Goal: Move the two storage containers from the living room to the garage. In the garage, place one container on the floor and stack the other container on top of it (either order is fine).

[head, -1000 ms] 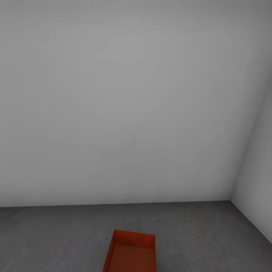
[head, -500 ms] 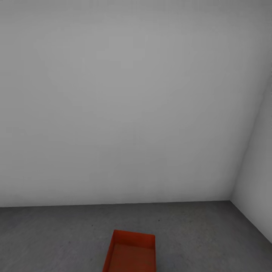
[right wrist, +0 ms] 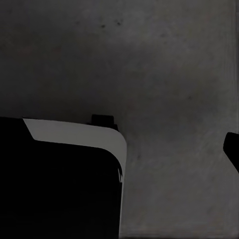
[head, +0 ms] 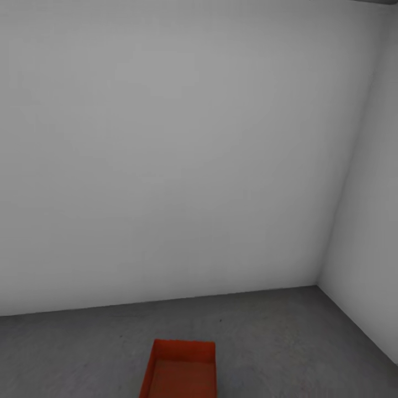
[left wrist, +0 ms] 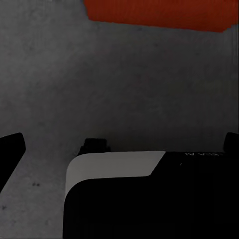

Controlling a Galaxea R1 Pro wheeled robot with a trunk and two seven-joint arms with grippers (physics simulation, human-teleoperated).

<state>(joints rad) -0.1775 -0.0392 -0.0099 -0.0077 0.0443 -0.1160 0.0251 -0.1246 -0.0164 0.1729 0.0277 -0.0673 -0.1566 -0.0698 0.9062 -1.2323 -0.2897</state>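
One of the storage containers (head: pixel 178 369), an orange-red open bin, rests on the grey concrete floor (head: pixel 287 342) of the garage at the bottom edge of the head view, cut off by the frame. Its wall (left wrist: pixel 159 12) also shows as an orange-red strip in the left wrist view, well beyond my left gripper (left wrist: pixel 119 147). That gripper is open, its dark fingertips (left wrist: pixel 11 149) far apart with nothing between them. My right gripper (right wrist: pixel 119 149) hangs over bare concrete, one fingertip (right wrist: pixel 232 149) out at the picture's edge, holding nothing.
A plain white-grey wall (head: pixel 166 166) stands just behind the bin and meets a side wall (head: pixel 370 232) in a corner at the right. Part of my own white-and-black body (left wrist: pixel 114 169) (right wrist: pixel 74 134) lies under both wrists. Open concrete surrounds the bin.
The whole head picture has shifted: the corner and the bin sit further left, so the camera moved. The bin itself has not moved.
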